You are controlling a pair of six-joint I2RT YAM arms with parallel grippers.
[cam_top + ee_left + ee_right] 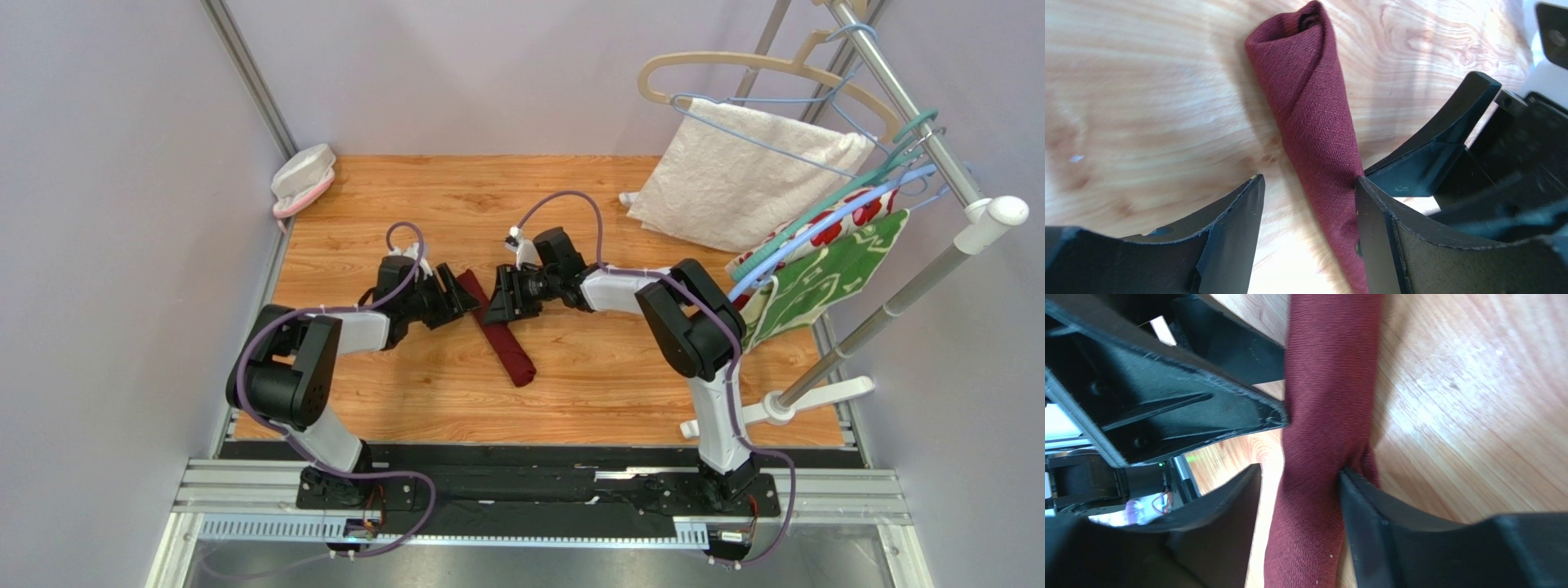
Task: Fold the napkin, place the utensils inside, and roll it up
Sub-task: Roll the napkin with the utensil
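Black plastic fingers of the left gripper [1309, 184] and right gripper [1301, 473] stand apart, each loosely straddling the napkin [508, 349] without clamping it. It lies as a slim maroon roll on the wooden table [613, 380] between the arms. The cloth looks soft and light and probably unrolls easily, so pinch mid-roll across the outer flap. No utensils show.

Rolled maroon napkin [516, 357] lies diagonally at centre of wooden counter [368, 202], running 11 to 5 o'clock. Left hand [454, 300] and right hand [501, 300] flank its 11 o'clock end.
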